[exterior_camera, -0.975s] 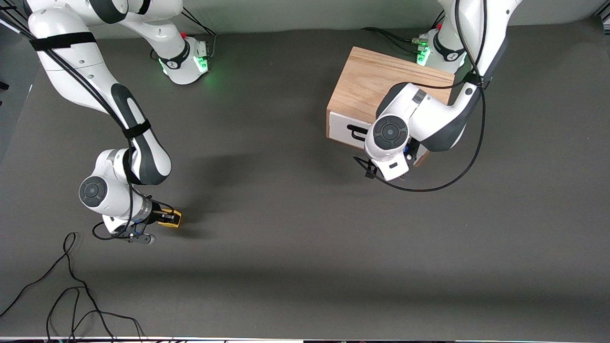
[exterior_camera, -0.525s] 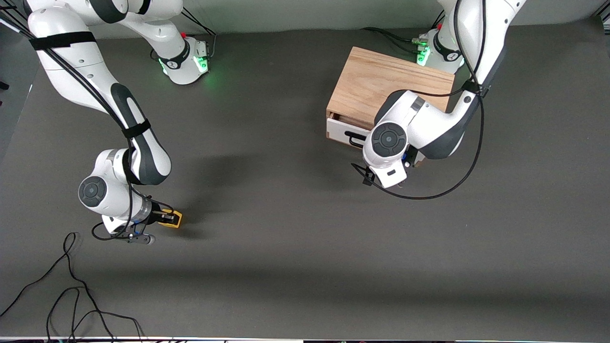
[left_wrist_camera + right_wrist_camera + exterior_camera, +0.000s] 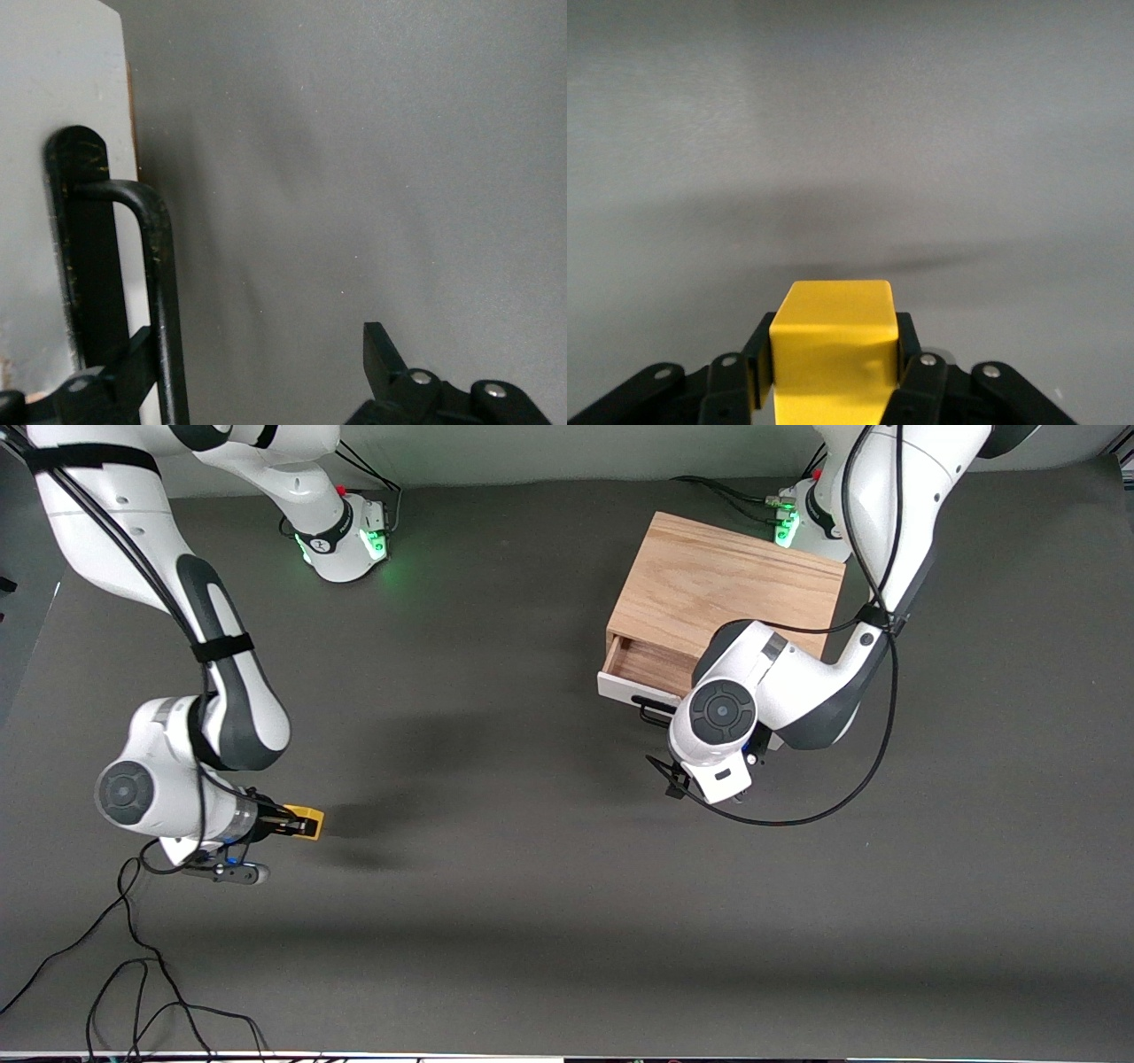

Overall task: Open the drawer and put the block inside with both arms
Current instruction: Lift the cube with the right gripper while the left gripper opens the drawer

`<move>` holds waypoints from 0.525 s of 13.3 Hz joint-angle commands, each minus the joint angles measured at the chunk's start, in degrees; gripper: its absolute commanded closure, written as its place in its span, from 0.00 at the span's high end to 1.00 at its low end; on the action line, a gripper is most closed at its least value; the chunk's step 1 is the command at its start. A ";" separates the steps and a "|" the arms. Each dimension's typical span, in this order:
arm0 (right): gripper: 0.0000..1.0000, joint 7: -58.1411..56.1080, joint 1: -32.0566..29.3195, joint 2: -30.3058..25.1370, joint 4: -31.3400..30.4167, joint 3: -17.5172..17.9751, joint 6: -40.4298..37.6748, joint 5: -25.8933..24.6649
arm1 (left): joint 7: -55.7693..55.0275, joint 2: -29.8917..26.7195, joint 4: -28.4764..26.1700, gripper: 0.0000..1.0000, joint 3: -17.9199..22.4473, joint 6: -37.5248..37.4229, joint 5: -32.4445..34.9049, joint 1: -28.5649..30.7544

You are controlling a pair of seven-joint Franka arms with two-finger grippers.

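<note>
Drawer (image 3: 645, 666) sits partly pulled out of the oak cabinet (image 3: 726, 593), left gripper (image 3: 257, 376) spread wide around its black handle (image 3: 159, 292); right gripper (image 3: 833, 372) pinches the yellow block (image 3: 833, 341) above the table (image 3: 532, 886) toward the right arm's end

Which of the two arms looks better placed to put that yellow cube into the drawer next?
The right: its gripper already clamps the block. The left gripper is open, hooked on the drawer's handle.

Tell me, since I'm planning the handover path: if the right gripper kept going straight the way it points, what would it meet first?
Nothing, seemingly: the right gripper, shut on the block, points along bare table. The drawer seems off that line, though depth is unclear.
</note>
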 commanded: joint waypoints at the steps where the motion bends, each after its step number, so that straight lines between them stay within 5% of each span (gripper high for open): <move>1: 0.35 1.63 0.36 -0.20 8.84 -0.05 -11.69 -0.81 | -0.50 4.67 5.33 1.00 0.54 5.24 2.71 -0.70; 7: 0.35 1.81 0.80 -0.73 19.41 0.47 -24.82 -0.81 | -0.50 6.69 8.23 1.00 0.54 8.59 4.47 -1.14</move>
